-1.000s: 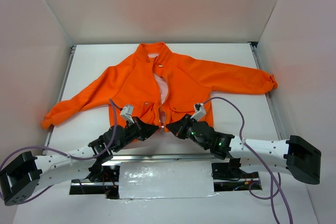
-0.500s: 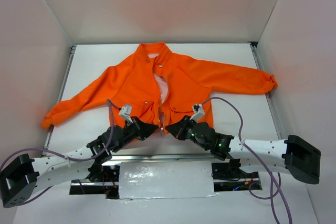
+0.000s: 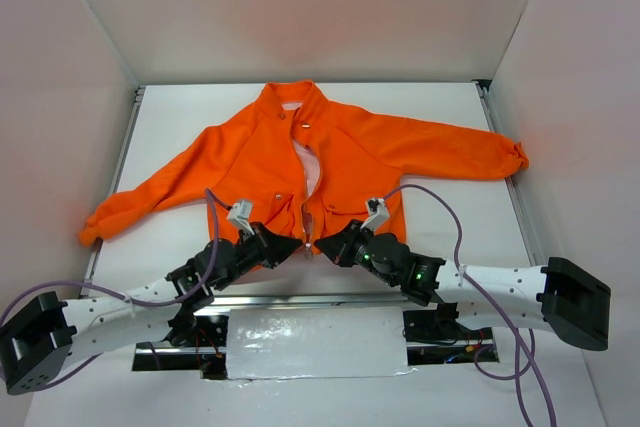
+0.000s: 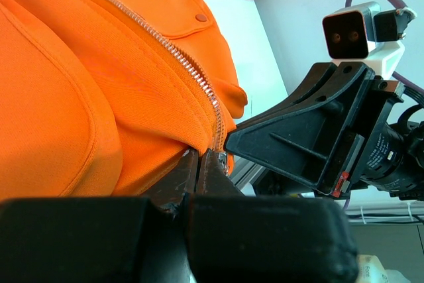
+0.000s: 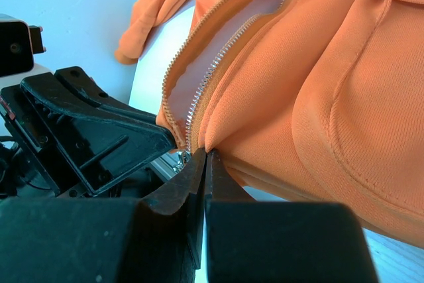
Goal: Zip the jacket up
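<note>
Jacket (image 3: 340, 152) fabric, bright orange, is seen from the top camera spread flat on the white counter (image 3: 455, 232). The collar is at 12 o'clock and the hem at 6 o'clock, with one sleeve stretched toward 3 o'clock and the other toward 8 o'clock. The pale zipper (image 3: 308, 197) is parted along the chest, and light lining (image 3: 314, 169) is shown between its two rows. The left pincer (image 3: 296, 247) and the right pincer (image 3: 322, 246) are set nose to nose at the hem, at the zipper's lower end.

From the left wrist, the left pincer's fingers are seen pressed together on the jacket's lower edge, just beside the zipper teeth. The right pincer's black wedge is seen at 3 o'clock, its tip close against the same spot.

From the right wrist, the right pincer's fingers are seen clamped together on the hem fold at the foot of the zipper. The teeth are parted there and are seen running toward 1 o'clock. The left pincer's black body is seen at 9 o'clock, its tip against the opposite edge.
</note>
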